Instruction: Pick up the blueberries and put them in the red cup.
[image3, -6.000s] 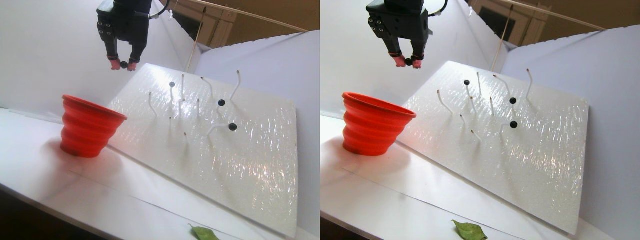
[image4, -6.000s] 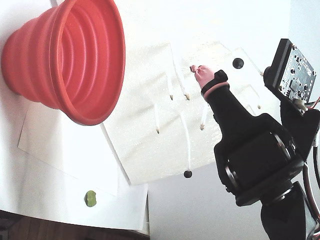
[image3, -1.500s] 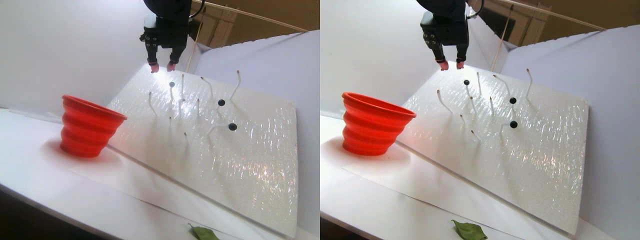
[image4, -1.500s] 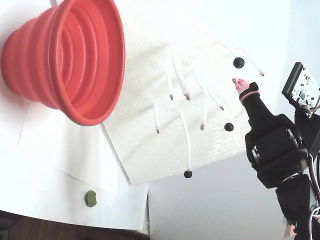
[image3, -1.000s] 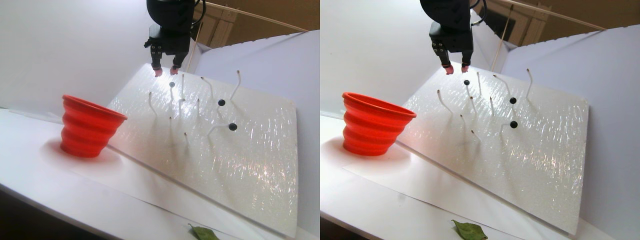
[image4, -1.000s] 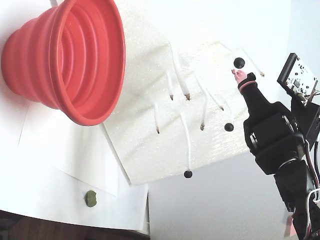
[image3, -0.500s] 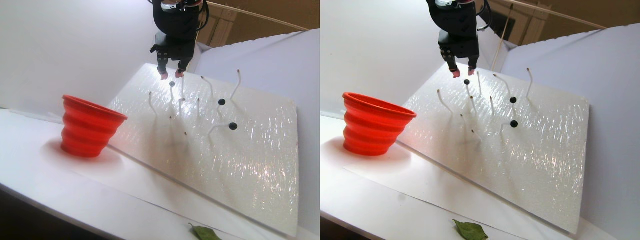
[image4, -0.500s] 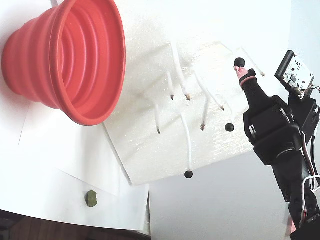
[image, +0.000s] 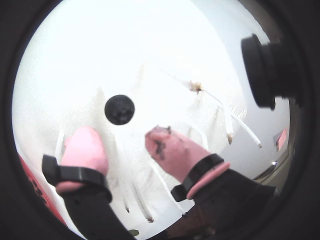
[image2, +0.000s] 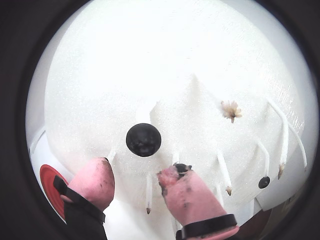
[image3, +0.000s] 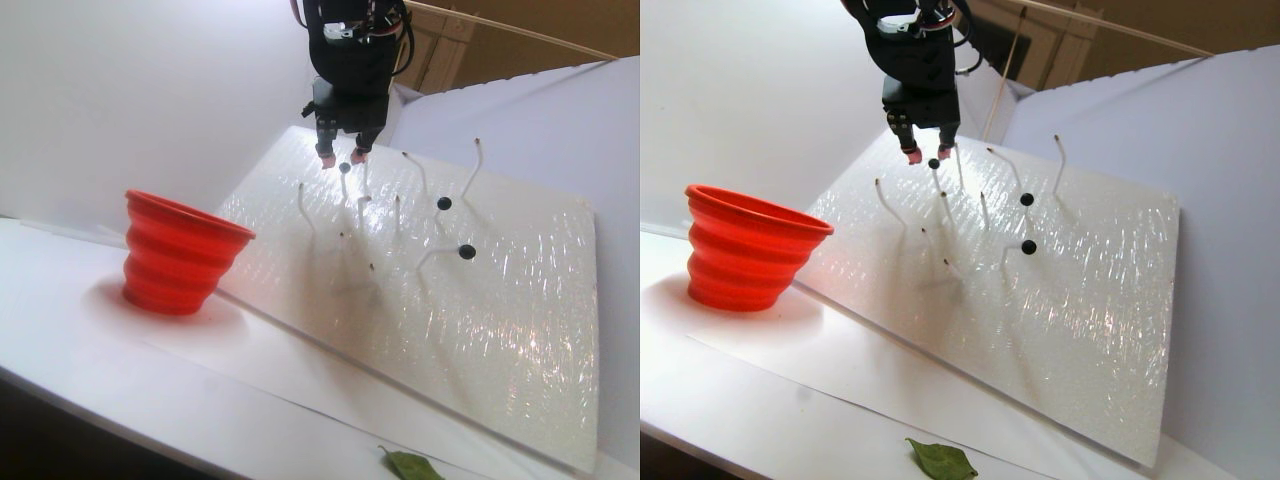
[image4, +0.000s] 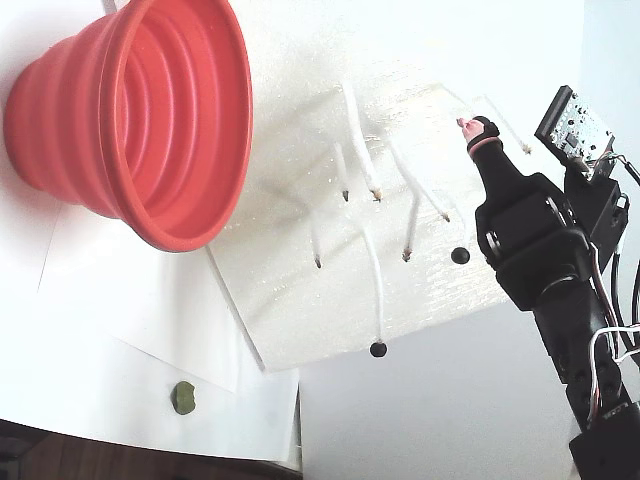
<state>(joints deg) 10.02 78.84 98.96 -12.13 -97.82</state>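
Blueberries (image3: 465, 252): glossy dark balls sitting on tips of thin white stems rising from glittery white slanted board (image3: 500, 340). Red cup (image3: 178, 254), ridged silicone with flared rim, standing at far left of stereo pair view, beside board's left edge. Gripper (image: 122, 141), pink-capped fingertips (image: 84, 147) spread apart and gripping nothing, flanking one berry (image: 119, 109) in both wrist views. Stereo pair view showing green leaf (image3: 412, 465). No legible writing.

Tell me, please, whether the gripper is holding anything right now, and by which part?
Nothing is held. The gripper is open, its pink fingertips on either side of a blueberry on its white stem, not closed on it.
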